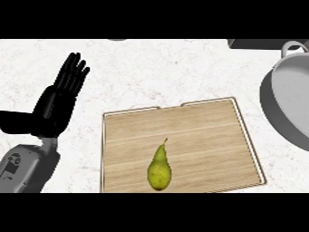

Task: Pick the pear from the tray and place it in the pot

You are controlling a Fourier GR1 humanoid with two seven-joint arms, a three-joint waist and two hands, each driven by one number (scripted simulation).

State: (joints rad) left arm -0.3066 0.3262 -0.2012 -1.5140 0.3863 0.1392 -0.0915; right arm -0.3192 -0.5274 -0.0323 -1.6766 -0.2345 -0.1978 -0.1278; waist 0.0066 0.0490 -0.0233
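One hand in head view: left hand (pixel 53 106) at left over counter (pixel 176 72), fingers straight, close together, holding nothing. Pear (pixel 159 168) lies on wooden tray (pixel 210 131), near its front edge, stem pointing away. Grey pot (pixel 297 102) at right, apart from tray.

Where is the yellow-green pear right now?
In the head view, the yellow-green pear lies on the wooden tray, near its lower edge, left of centre. The grey metal pot sits far to its upper right.
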